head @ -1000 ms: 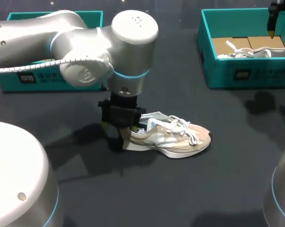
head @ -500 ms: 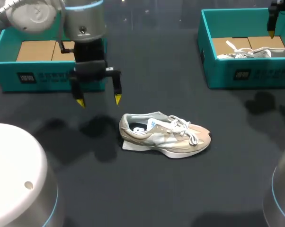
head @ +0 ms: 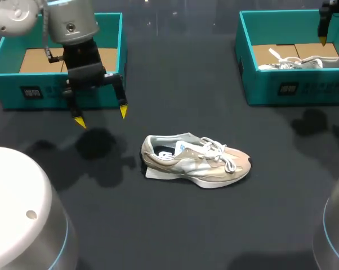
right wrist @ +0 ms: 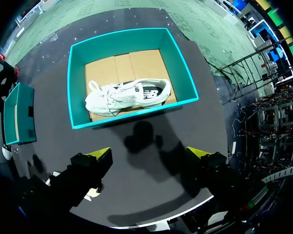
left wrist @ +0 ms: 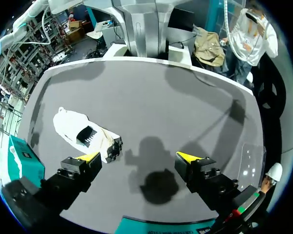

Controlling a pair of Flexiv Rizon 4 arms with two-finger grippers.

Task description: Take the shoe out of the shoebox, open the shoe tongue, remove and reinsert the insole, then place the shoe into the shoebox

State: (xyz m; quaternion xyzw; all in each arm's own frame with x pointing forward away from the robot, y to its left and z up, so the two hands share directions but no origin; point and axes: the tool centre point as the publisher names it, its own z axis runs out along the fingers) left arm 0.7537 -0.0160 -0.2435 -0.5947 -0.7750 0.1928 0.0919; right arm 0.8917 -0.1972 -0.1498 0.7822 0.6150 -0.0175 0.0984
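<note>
The head view looks down from behind at the beige shoe (head: 195, 163). The left wrist view shares it from above. The right wrist view overlooks the shoebox (right wrist: 137, 113) to its right.

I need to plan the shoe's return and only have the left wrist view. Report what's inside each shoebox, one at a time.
Observer: The left shoebox shows only bare cardboard floor; the left arm hides part of it.
Operator: Next one.
Observer: The right shoebox holds a white shoe on its cardboard floor.
Operator: Give me the right arm.
Observer: The right gripper is open and empty, with that box ahead of its fingers.
</note>
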